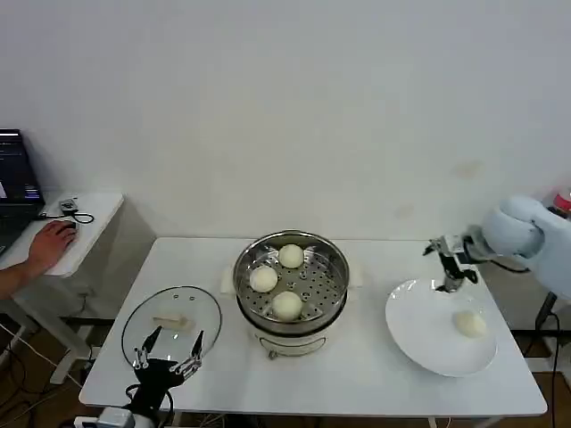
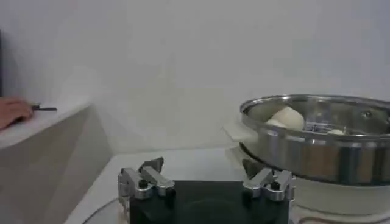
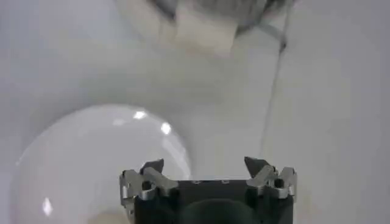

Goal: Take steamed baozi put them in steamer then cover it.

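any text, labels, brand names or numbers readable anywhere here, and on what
None can be read.
Laptop screen at the side desk: lit, but its contents are too small to read.
Steamer, glass lid, white plate: no marking visible.
Left pincer and right pincer: no label visible.

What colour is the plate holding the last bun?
White and glossy: the plate with the bun on it; clearest in the head view.
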You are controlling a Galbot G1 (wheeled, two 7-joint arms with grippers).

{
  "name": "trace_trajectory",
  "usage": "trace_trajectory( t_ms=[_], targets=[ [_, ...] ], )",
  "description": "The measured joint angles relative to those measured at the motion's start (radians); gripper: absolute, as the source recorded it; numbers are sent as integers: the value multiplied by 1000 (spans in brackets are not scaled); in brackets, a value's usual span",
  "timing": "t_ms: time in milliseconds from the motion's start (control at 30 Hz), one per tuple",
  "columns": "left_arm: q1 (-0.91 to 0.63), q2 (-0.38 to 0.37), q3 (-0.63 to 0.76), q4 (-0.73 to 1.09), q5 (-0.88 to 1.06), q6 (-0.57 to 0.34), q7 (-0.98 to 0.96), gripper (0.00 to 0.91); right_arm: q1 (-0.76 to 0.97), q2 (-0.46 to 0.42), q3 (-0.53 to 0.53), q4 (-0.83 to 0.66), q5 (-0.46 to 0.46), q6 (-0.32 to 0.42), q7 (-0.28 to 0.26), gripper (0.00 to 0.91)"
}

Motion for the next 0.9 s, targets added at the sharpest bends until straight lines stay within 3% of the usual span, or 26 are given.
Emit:
trace_trajectory(
  t_ms=[400,900],
  targets=[
    [-1,-3,0,17,5,0,-1,907,-299,7,260,-179,-88,43,-12,907],
    [-4,-10,-6,29,4,0,-1,907,-443,113,389,-350,-159,77,-17,907]
  ],
)
